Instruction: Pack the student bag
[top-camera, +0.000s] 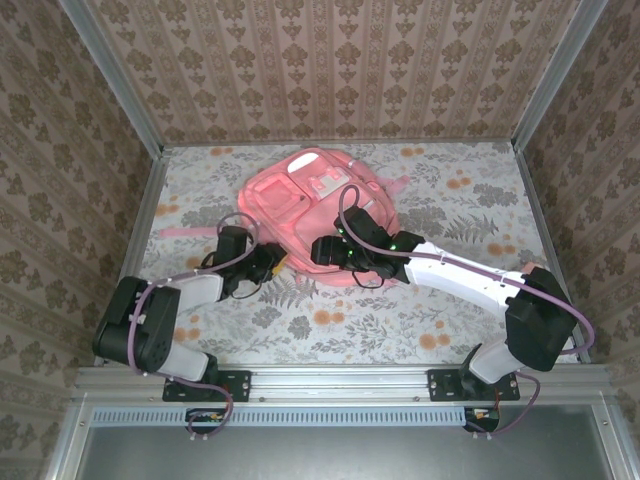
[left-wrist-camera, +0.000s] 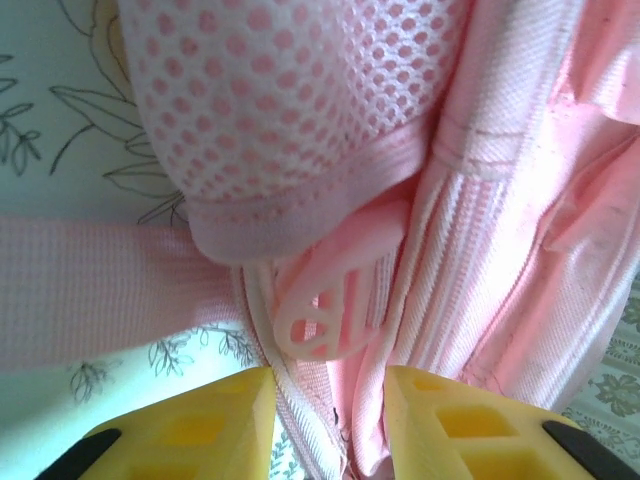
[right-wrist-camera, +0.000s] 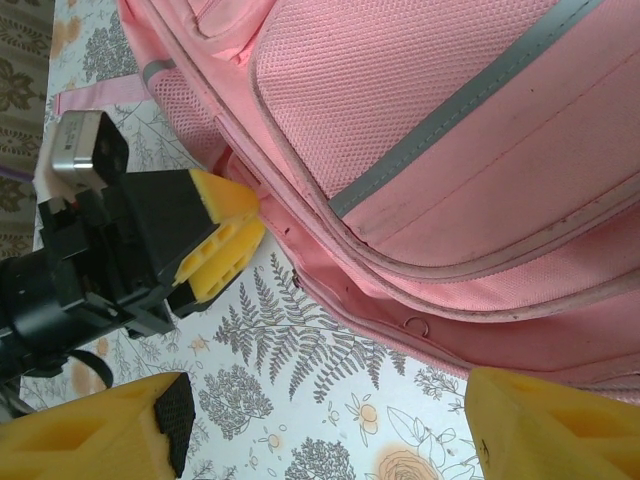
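Pink student bag (top-camera: 290, 200) edge sits between left end effector's open fingers; right end effector (right-wrist-camera: 330, 410) gapes empty over floral table (right-wrist-camera: 300, 350).

tabletop (top-camera: 460, 300): pale cover, fern and flower print, orange blooms toward the near side | walls (top-camera: 330, 70): brown damask wallpaper on three sides | posts (top-camera: 110, 75): aluminium, slanting up from both back corners | rail (top-camera: 340, 378): metal, along the near edge | strip (top-camera: 340, 415): grey, ribbed, just below the rail
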